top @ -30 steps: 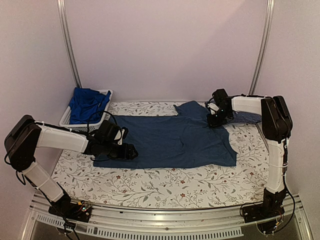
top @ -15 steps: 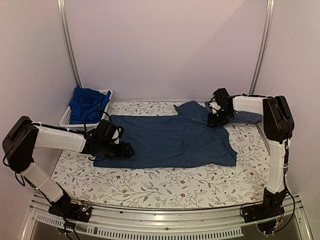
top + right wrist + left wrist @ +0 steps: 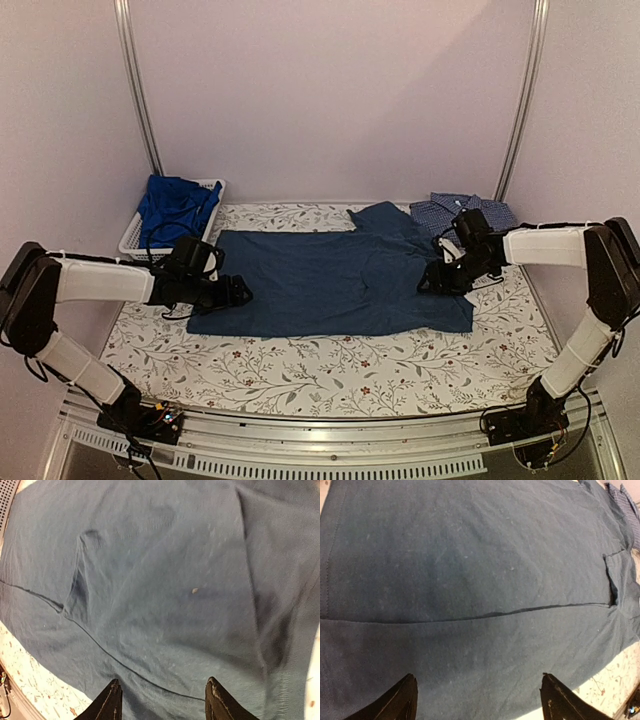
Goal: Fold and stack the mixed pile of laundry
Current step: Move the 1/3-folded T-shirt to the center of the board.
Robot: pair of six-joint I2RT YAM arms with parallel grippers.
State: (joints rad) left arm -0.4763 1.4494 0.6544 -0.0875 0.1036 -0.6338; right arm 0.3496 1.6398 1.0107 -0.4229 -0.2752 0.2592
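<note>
At the far left, the white mesh basket [image 3: 132, 238] holds the bright royal-blue garment [image 3: 176, 208], bunched and unfolded, so that piece has not been started. Just right of it, the left gripper [image 3: 238, 293] sits low at the left edge of the dark navy T-shirt [image 3: 330, 278], its jaws spread wide with nothing pinched between them.

The T-shirt lies flat across the middle of the table [image 3: 330, 378]. An edge of cloth running along its length suggests one layer is already turned over, but it is far from a compact fold. The right gripper [image 3: 430, 284] hovers at the shirt's right side, jaws apart and empty.

Behind it, at the far right corner, lies the blue checked shirt [image 3: 447, 208]; I cannot tell whether it is folded. No stack is visible, so I judge most of the work remains.

The table wears a pale cloth printed with leafy vines and small flowers. Plain light walls and two metal uprights enclose it.
</note>
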